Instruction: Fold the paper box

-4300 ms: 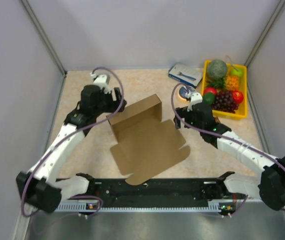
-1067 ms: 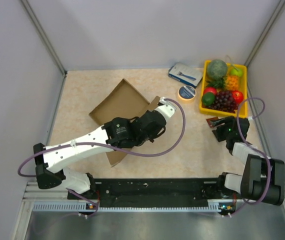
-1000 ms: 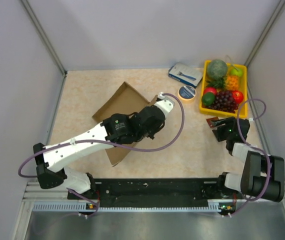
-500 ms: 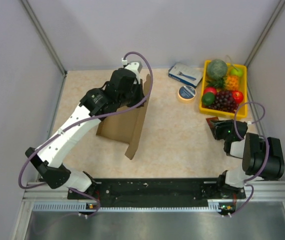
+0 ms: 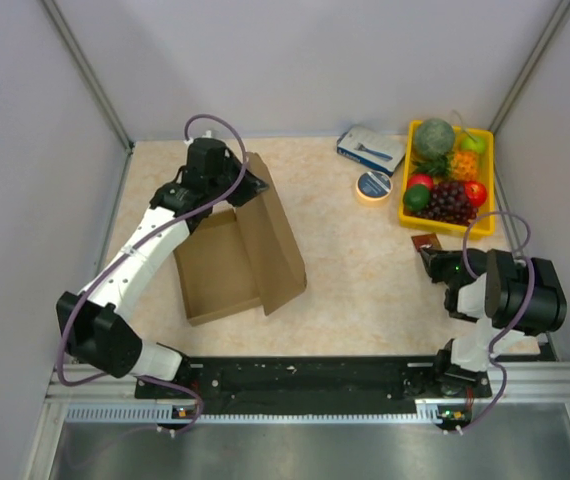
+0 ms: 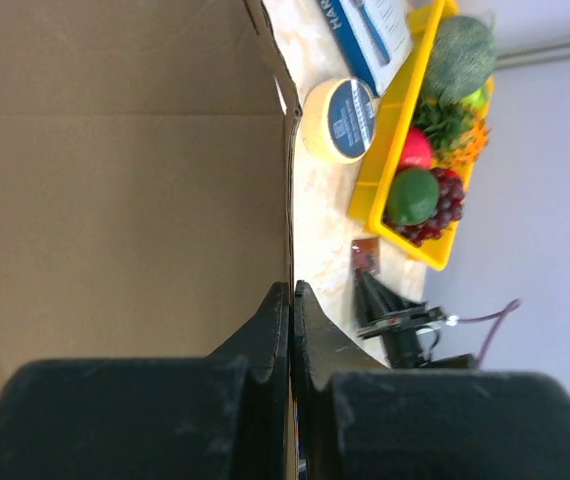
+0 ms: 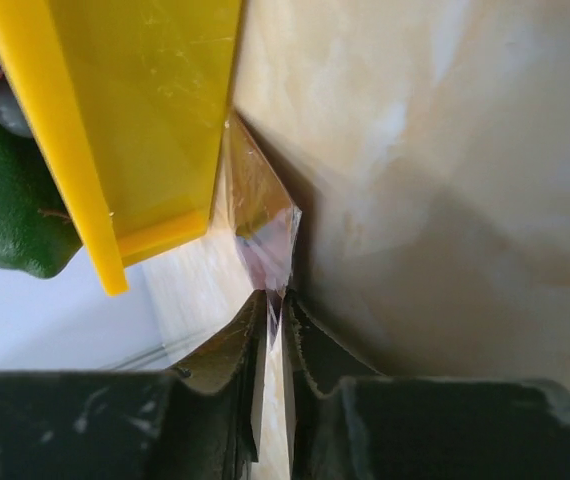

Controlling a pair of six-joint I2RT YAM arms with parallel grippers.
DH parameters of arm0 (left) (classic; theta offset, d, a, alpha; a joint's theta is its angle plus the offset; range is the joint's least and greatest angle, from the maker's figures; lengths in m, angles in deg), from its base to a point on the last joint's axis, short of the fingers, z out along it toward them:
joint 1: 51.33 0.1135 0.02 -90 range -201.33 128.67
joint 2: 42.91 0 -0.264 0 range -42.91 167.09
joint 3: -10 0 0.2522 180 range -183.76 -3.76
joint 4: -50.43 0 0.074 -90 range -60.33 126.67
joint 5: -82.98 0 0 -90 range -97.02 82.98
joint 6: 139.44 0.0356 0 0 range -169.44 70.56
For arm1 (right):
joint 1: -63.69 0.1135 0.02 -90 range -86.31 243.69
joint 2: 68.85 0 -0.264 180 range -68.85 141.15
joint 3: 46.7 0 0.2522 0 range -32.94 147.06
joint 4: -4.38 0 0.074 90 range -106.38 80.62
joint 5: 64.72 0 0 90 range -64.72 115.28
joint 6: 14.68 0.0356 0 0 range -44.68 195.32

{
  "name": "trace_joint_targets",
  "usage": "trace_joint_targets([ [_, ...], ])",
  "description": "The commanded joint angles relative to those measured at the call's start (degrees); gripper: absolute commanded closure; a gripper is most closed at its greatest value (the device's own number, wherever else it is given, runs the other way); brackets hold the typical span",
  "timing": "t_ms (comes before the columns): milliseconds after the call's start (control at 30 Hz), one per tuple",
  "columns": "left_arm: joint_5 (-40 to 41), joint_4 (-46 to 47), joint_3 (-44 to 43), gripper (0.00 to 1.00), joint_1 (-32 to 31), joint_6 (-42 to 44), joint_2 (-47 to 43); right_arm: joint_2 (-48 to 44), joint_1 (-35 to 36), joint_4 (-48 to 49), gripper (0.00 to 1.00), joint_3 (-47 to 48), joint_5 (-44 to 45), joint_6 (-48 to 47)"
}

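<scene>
While my left hand (image 6: 291, 292) pinches the paper box (image 5: 230, 265) by a raised flap edge, right hand (image 7: 273, 300) nips a reddish-brown packet (image 7: 265, 220); cardboard seems light, stiff, edge-grippable.

We see a yellow tray (image 5: 446, 228) at the far right of the beige worktop (image 5: 365, 280), holding a green melon (image 5: 434, 136), dark grapes (image 5: 449, 202) and a red apple (image 5: 475, 193). Just left of it lies a tape roll (image 5: 373, 185), and farther back a blue-and-white carton (image 5: 370, 149). A reddish-brown packet (image 7: 265, 225) sits just beside the tray's near corner.
</scene>
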Motion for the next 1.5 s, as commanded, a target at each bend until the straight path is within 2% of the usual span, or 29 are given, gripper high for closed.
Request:
trace_joint_targets([
  [0,-2.1,11.8,3.2,1.00,2.4,-8.7,-5.0,3.0,-1.0,5.4,0.95,-1.0,1.0,1.1],
  [33,-2.1,13.0,3.7,1.00,3.5,-10.8,-5.6,3.2,-0.9,6.0,0.99,-1.2,0.7,1.4],
  [233,-3.1,17.1,5.8,1.00,7.4,-19.9,-5.4,1.3,-0.9,8.1,1.00,-4.4,-2.4,3.9],
  [300,-2.0,20.4,8.1,1.00,8.9,-22.3,-5.8,-2.8,-1.0,6.8,1.00,-7.1,-4.9,4.6],
  [367,-1.4,22.1,10.0,1.00,10.6,-26.3,-5.8,-6.9,-0.9,0.7,1.00,-8.0,-7.3,3.6],
  [400,-1.1,23.3,10.7,1.00,11.0,-27.9,-5.7,-9.7,-0.7,-3.4,1.00,-7.7,-10.4,1.3],
  [433,-0.7,24.0,11.2,1.00,11.9,-30.4,-5.0,-15.6,-0.1,-13.2,1.00,-7.2,-11.7,0.0],
  [500,0.0,24.7,12.2,1.00,12.8,-32.7,-4.3,-24.0,0.6,-26.5,1.00,-4.8,-13.4,-6.1],
  [533,0.9,24.3,12.4,1.00,13.4,-35.2,-3.7,-31.8,2.8,-32.9,1.00,-3.0,-12.8,-9.3],
  [567,1.6,25.1,13.4,1.00,13.6,-36.3,-3.6,-34.9,4.1,-48.0,1.00,1.3,-10.9,-14.6],
  [633,3.9,26.4,14.4,1.00,13.9,-39.2,-3.3,-42.0,5.4,-56.5,1.00,3.8,-11.2,-17.9],
  [667,4.7,25.9,14.7,1.00,13.9,-40.4,-3.2,-43.3,6.8,-62.2,1.00,6.0,-12.5,-20.3],
  [733,4.9,25.0,14.9,1.00,14.0,-42.4,-3.5,-44.1,9.5,-66.0,1.00,8.4,-14.9,-22.9],
  [767,7.3,24.6,15.0,1.00,14.0,-42.9,-3.7,-42.7,14.1,-66.9,1.00,11.0,-18.2,-24.4],
  [833,8.6,23.6,15.3,1.00,13.9,-45.8,-4.3,-41.9,20.9,-66.5,1.00,13.6,-19.7,-24.4],
  [867,9.5,22.5,15.5,1.00,13.9,-46.9,-4.5,-42.1,28.1,-65.9,1.00,16.5,-18.6,-23.6],
  [933,10.2,21.8,15.2,1.00,13.9,-48.7,-4.8,-42.9,33.8,-60.3,1.00,18.7,-16.7,-22.0],
  [1100,10.2,17.9,11.7,1.00,13.6,-47.3,-4.7,-39.2,49.1,-53.2,1.00,27.4,-6.3,-24.0],
  [1300,11.1,16.5,11.9,1.00,13.5,-48.2,-6.7,-24.8,56.1,-38.6,1.00,36.2,0.1,-25.7],
  [1333,11.5,16.1,12.0,1.00,13.5,-48.2,-7.0,-20.1,57.5,-35.4,0.98,37.2,2.4,-26.5],
  [1400,12.4,15.0,12.3,1.00,13.2,-49.3,-7.9,-13.4,58.3,-30.7,0.76,41.7,9.6,-30.1],
  [1433,13.0,15.2,13.1,1.00,12.7,-49.8,-8.1,-8.0,58.0,-30.8,0.70,43.4,10.7,-29.7],
  [1467,13.0,15.1,13.4,1.00,12.5,-50.4,-8.3,-6.5,57.9,-28.0,0.67,44.1,10.8,-29.1],
])
